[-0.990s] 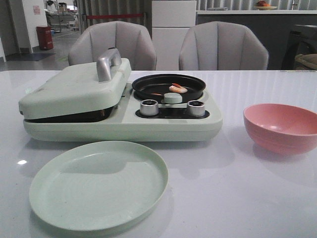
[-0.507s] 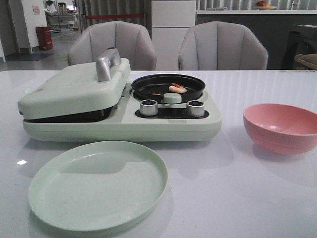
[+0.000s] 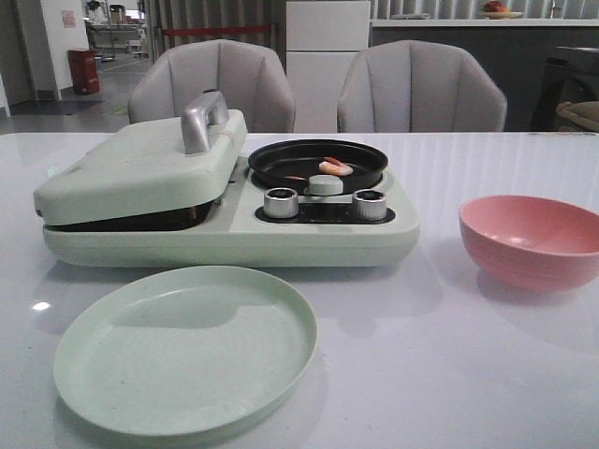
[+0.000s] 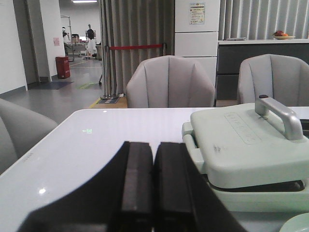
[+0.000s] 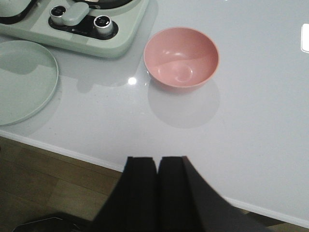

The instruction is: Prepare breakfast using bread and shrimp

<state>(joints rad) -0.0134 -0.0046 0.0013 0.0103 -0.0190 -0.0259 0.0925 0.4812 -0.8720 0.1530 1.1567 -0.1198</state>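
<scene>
Shrimp (image 3: 336, 167) sits in the far black pan (image 3: 318, 164); both jaws clenched and empty, so release the right gripper (image 5: 158, 166) before reaching over the pink bowl (image 3: 531, 238).

the left gripper (image 4: 152, 186) has its jaws pressed together, with the pale green appliance (image 4: 246, 150) just beyond, lid down.

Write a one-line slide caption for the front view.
Pale green breakfast maker with lid closed, shrimp in its black pan, green plate in front, pink bowl right.
</scene>
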